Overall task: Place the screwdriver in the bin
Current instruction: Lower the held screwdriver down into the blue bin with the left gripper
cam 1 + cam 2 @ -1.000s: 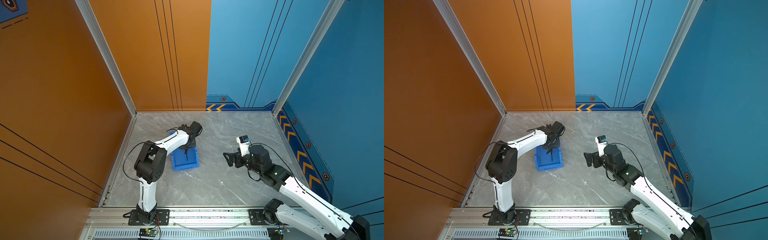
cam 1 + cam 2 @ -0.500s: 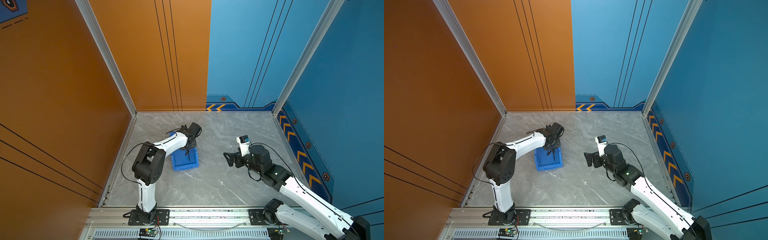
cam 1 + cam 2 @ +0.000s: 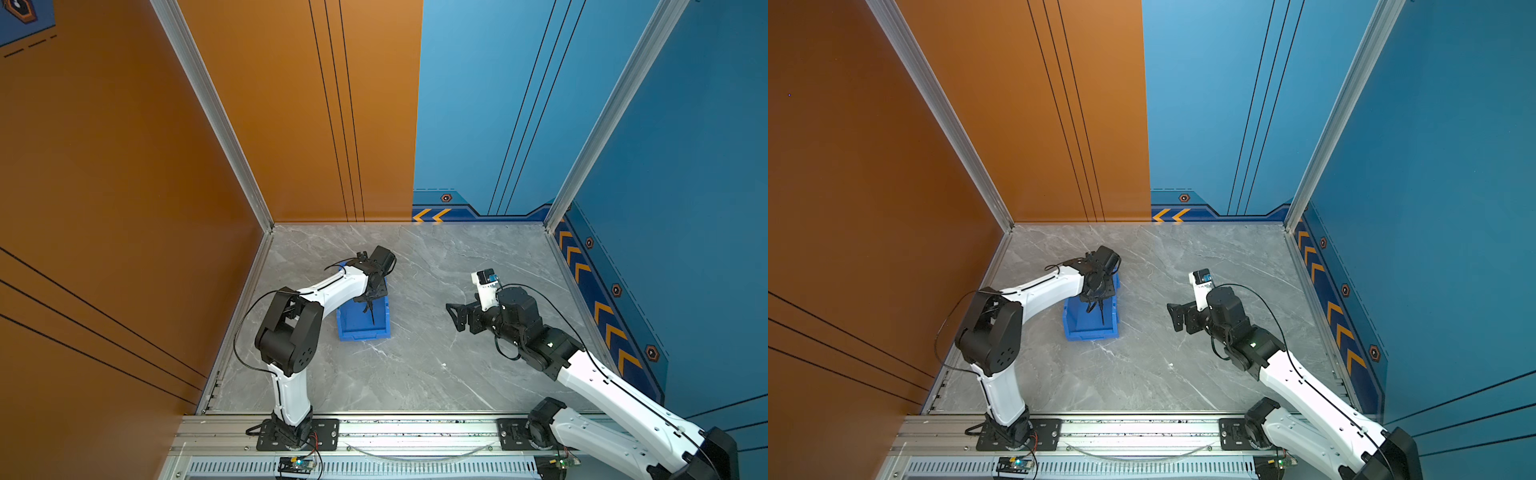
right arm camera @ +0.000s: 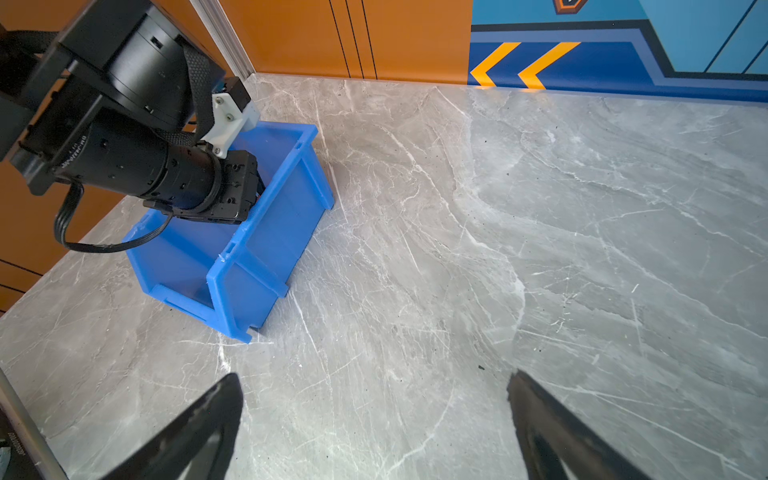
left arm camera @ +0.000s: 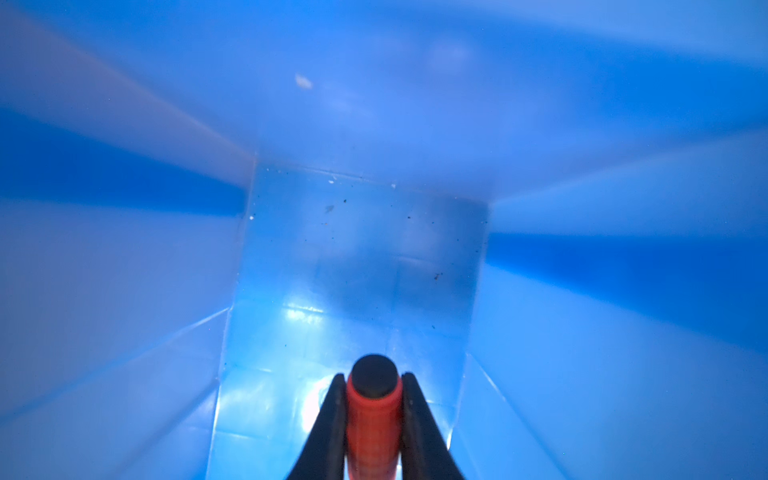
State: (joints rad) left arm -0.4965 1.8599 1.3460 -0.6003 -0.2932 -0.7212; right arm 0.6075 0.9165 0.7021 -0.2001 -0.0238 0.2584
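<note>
The left arm's elbow had swung slightly toward the orange wall since the earlier frame, yet the left tool (image 5: 374, 376) stayed inside the bin (image 3: 357, 328), clamped on the screwdriver (image 5: 373, 419) by its orange handle — likely light, stiff, and best held there, since the thin shaft could slip. Farther right, the right tool (image 4: 374, 376) hung open and empty above the counter (image 4: 540, 208).

bright even overhead light, top views crisp; faint shadow at the bin's (image 3: 361, 332) 3 o'clock; left wrist view blurry, glary.
</note>
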